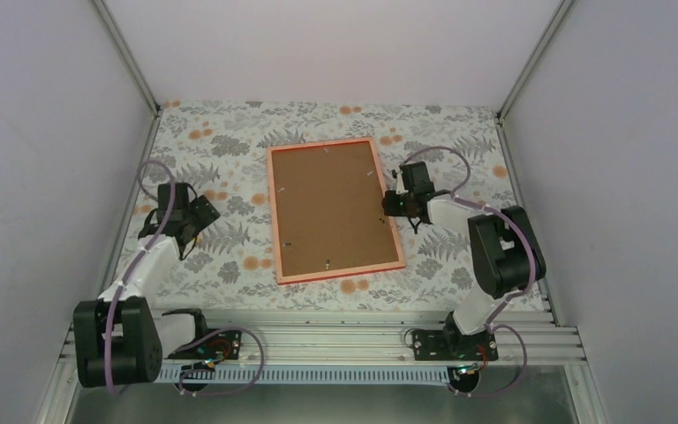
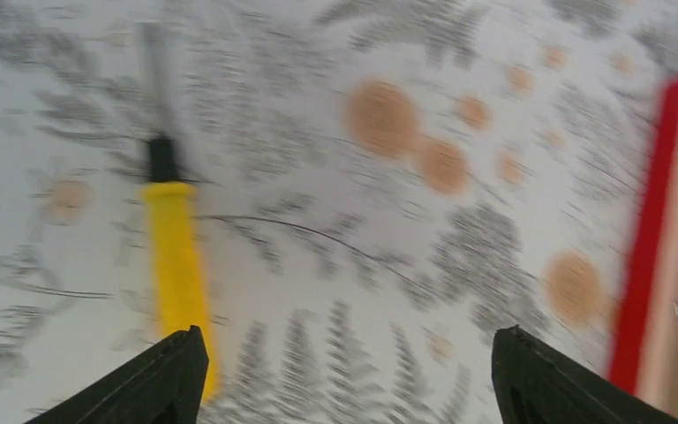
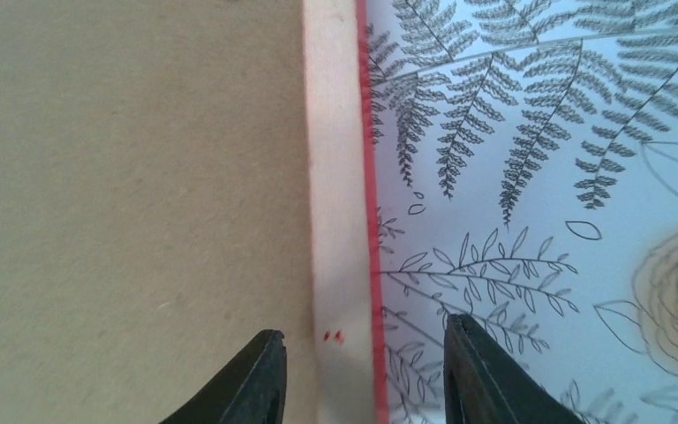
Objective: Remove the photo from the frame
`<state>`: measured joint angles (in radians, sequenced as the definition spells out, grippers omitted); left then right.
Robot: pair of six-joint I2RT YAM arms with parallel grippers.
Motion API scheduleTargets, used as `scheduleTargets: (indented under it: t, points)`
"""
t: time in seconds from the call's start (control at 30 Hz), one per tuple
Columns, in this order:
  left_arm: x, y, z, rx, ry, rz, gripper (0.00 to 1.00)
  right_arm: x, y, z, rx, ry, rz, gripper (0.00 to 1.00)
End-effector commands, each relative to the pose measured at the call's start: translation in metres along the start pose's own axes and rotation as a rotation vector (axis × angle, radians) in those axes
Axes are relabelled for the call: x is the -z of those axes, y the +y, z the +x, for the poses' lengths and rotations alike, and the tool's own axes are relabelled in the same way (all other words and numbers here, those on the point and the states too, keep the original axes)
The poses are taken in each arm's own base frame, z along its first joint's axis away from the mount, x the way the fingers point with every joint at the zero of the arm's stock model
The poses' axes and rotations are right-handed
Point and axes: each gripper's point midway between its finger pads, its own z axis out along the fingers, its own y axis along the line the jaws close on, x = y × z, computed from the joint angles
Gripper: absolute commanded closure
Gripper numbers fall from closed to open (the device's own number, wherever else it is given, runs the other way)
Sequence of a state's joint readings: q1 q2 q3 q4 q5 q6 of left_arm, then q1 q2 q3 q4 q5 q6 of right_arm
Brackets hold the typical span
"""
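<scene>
Left wrist view blurred, frame [image 2: 646,238] cropped at right, face-down.

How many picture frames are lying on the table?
1. The thin red rectangular picture frame lies brown back up in the middle of the flower-patterned table; no other is visible.

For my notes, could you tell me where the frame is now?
In the top view the frame lies back up in the middle of the table, its right edge under the right gripper.
</scene>
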<state>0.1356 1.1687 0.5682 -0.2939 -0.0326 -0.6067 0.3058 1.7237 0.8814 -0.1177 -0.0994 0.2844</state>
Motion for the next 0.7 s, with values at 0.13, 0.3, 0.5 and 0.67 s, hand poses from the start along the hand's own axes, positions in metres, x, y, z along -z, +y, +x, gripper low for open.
scheduleTargets:
  t: [0.13,0.3,0.5,0.67]
  points:
    - [0.042,-0.07,0.037,-0.199,0.075,0.206,0.16,0.051,0.029,-0.002,0.041,-0.042,-0.055,0.49]
    - [0.054,-0.096,0.085,-0.313,0.163,0.296,0.15,0.072,0.052,0.019,0.087,-0.039,-0.093,0.38]
    - [0.061,-0.11,0.145,-0.435,0.252,0.334,0.15,0.085,0.092,0.053,0.172,-0.008,-0.168,0.29]
    - [0.059,-0.112,0.181,-0.52,0.277,0.304,0.21,0.091,0.114,0.076,0.257,0.001,-0.207,0.2]
